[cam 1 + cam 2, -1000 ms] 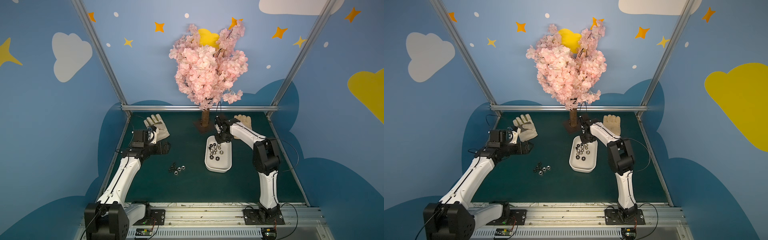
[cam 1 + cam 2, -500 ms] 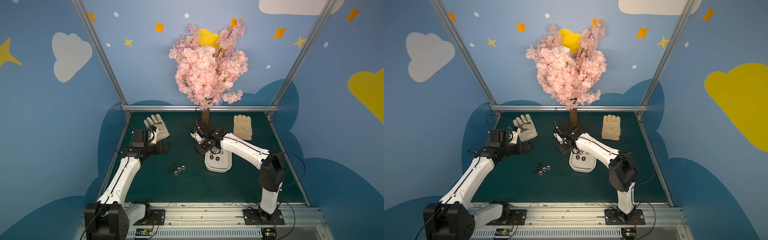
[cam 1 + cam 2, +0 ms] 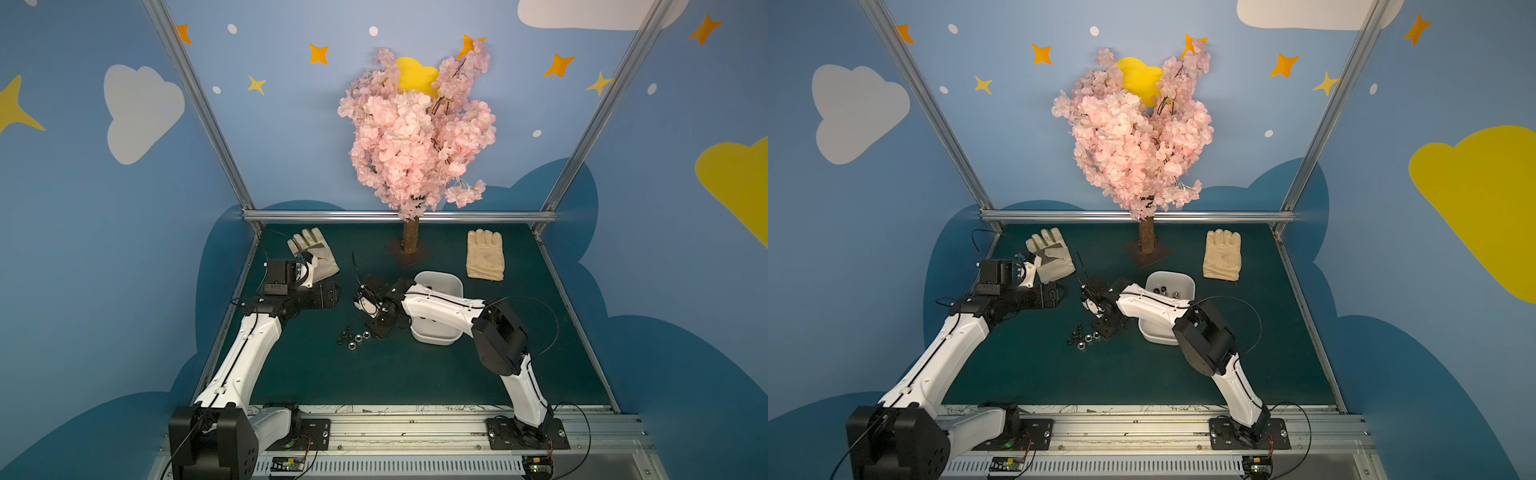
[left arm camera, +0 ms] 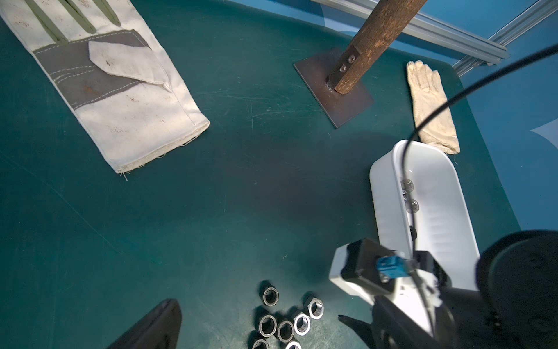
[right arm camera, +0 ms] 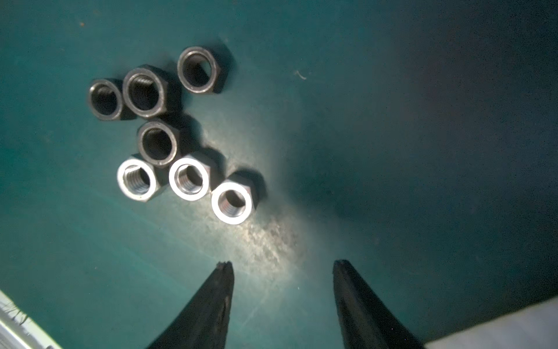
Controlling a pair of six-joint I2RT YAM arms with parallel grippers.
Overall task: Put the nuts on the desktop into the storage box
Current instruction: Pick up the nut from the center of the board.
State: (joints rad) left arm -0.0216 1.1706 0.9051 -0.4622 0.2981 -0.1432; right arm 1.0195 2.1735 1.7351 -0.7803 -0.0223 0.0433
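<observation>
Seven nuts (image 5: pixel 158 143) cluster on the desktop (image 3: pixel 374 374), just at nine o'clock of the right gripper (image 5: pixel 283 263), jaws spread and empty. I'd ease it that way, straddle the nearest silver nut alone, then close. The storage box (image 3: pixel 437 275) sits at three o'clock.

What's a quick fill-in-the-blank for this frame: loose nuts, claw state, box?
1. In the right wrist view, the nuts lying loose on the desktop number ____.
2. Of those, ____ are shiny silver; the others are dark.
3. The right claw stands ____, with nothing between its fingers.
4. The storage box already holds some nuts, so it is not ____.

Missing words: seven; three; open; empty
</observation>
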